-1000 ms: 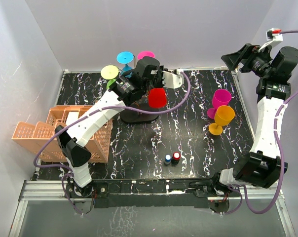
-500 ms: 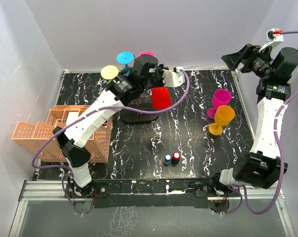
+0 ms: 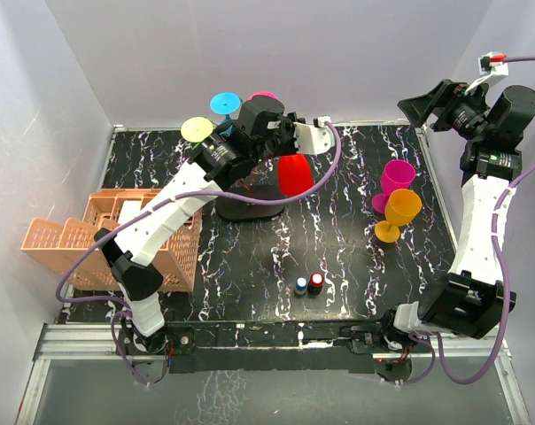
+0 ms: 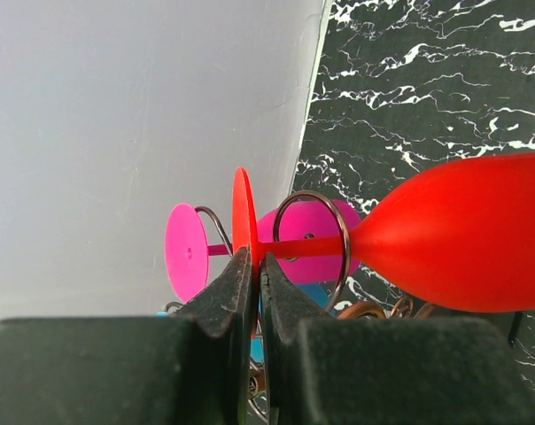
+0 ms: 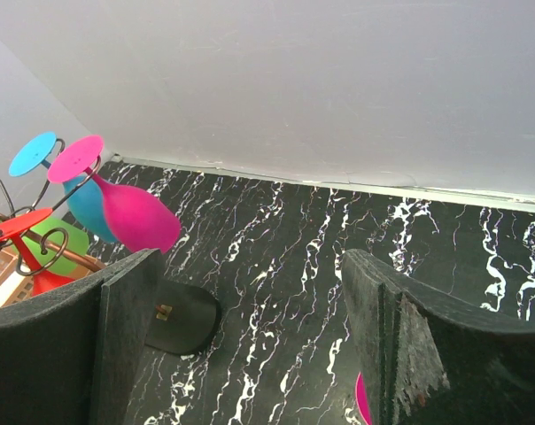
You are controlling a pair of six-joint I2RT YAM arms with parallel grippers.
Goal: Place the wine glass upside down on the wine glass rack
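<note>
Two claws, two states: my left claw (image 4: pixel 254 266) pinches the flat foot of the red wine glass (image 4: pixel 462 230), its stem crossing a wire loop of the wine glass rack (image 3: pixel 236 212) at the far middle of the tabletop (image 3: pixel 338 257). My right claw (image 5: pixel 250 297) hangs spread, empty, far right.

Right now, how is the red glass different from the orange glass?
The red glass hangs foot up, bowl down, beside the wine glass rack; the orange glass stands upright on the table. The left gripper pinches the red glass by its foot; nothing holds the orange glass. Both are coloured stemmed glasses.
</note>
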